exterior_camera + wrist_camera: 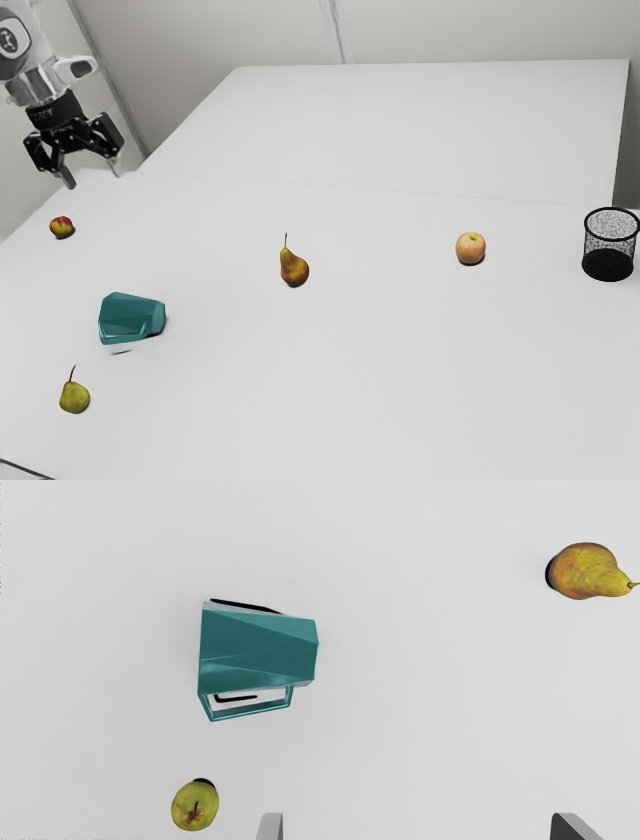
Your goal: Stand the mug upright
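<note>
Evidently on its side: mug (257,650) down, gripper (93,178) spread

Observed: the teal mug lies on the surface (400,380), between the green pear (195,806) and the brown pear (587,571), nearer the green one. Its narrow end faces the brown pear's side; the handle (250,713) juts toward the green pear. Gripper held high, well apart from the mug, its two fingers spread with nothing between them.

Handling, by judgement: body faceted and hard-looking, probably ceramic or stiff plastic; I would expect no give under a squeeze. Weight unknown; likely modest, being hollow. Glossy faces may slide on the fingers, and the taper could let a pinch creep off toward the narrow end. If ceramic, a drop or hard knock could chip the rim.

Hold, proposed: across the body, fingers on opposite side faces, around mid-length. Whether the spread suits the wide end, I cannot tell from here. The handle bars are thin and off to one side; lifting by them would probably let the mug swing. The wide end is presumably the mouth, though its opening is hidden; if so, the narrow end should finish underneath, lowered gently until it sits flat.
</note>
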